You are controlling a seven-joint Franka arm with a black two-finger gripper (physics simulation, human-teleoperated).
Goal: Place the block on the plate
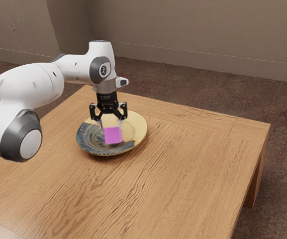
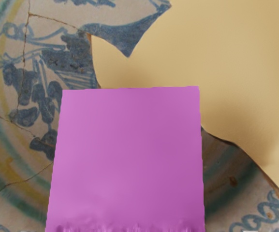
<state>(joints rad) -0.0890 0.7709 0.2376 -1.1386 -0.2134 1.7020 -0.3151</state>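
Looks to be at the placing step, nearly done, with the pink block [image 1: 113, 135] low over the middle of the plate [image 1: 138, 126] on the wooden bench [image 1: 183, 172], directly below the jaws. Hard to judge contact with the plate; seems very close, at least. Calls next for confirming full support under the block, then letting go if gripped and lifting straight up, without dragging toward the rim. Can't tell from here whether spread or pinching the block, speaking of the jaws.
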